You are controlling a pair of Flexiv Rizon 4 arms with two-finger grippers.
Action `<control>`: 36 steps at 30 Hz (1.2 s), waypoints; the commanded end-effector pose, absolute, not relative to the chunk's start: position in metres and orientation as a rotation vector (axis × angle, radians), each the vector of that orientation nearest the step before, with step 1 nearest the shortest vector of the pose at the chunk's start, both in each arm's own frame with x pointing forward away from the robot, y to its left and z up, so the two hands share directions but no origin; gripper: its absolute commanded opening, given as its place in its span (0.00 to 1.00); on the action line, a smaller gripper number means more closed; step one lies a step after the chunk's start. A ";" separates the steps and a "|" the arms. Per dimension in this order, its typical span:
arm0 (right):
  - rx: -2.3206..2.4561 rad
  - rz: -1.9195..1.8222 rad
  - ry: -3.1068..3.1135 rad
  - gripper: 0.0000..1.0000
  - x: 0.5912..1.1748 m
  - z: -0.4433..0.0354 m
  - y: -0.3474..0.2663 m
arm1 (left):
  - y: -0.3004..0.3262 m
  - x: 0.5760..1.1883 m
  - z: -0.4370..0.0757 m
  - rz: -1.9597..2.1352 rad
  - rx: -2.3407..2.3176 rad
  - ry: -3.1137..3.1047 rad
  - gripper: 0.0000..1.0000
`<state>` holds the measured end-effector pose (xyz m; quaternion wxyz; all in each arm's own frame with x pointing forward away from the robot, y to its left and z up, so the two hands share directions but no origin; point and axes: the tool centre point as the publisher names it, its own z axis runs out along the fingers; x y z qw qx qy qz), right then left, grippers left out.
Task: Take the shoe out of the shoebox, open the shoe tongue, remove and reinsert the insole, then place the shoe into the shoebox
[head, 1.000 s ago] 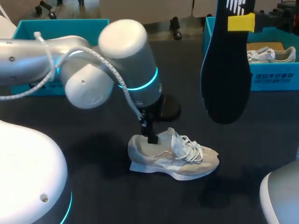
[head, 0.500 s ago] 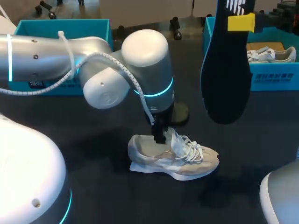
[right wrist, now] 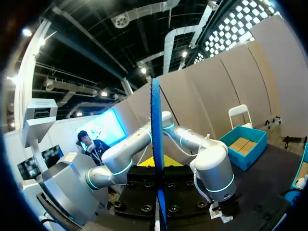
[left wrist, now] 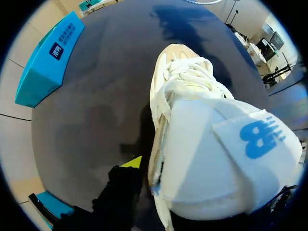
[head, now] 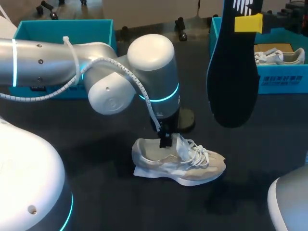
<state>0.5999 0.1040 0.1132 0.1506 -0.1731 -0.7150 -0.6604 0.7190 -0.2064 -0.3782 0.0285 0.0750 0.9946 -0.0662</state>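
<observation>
A beige shoe (head: 180, 163) lies on its sole on the dark table (head: 96, 144), toe to the right. My left gripper (head: 166, 140) comes down from the left onto the shoe's raised white tongue (head: 179, 143). In the left wrist view the tongue (left wrist: 221, 159) with its blue logo fills the space right at the gripper, and the laces (left wrist: 190, 79) run ahead of it. My right gripper (head: 248, 22) is high at the back right, shut on the dark insole (head: 234, 77), which hangs down. The right wrist view shows the insole (right wrist: 155, 139) edge-on in the gripper.
A teal shoebox (head: 284, 79) at the back right holds another light shoe (head: 279, 56). A second teal box (head: 62, 29) stands at the back left behind my left arm, also seen in the left wrist view (left wrist: 45, 62). Bare table lies in front of the shoe.
My left arm has moved right, taking its gripper from over the shoe's heel opening to the tongue. The right arm and insole have not moved.
</observation>
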 end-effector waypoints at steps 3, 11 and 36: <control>-0.497 -1.890 -2.055 0.00 0.603 0.115 0.106 | -0.204 0.719 -0.378 -0.205 0.238 3.066 0.00; -0.497 -1.890 -2.055 0.00 0.603 0.115 0.106 | -0.199 0.715 -0.354 -0.259 0.405 3.019 0.00; -0.497 -1.890 -2.055 0.00 0.603 0.115 0.106 | -0.174 0.695 -0.277 -0.302 1.412 2.516 0.00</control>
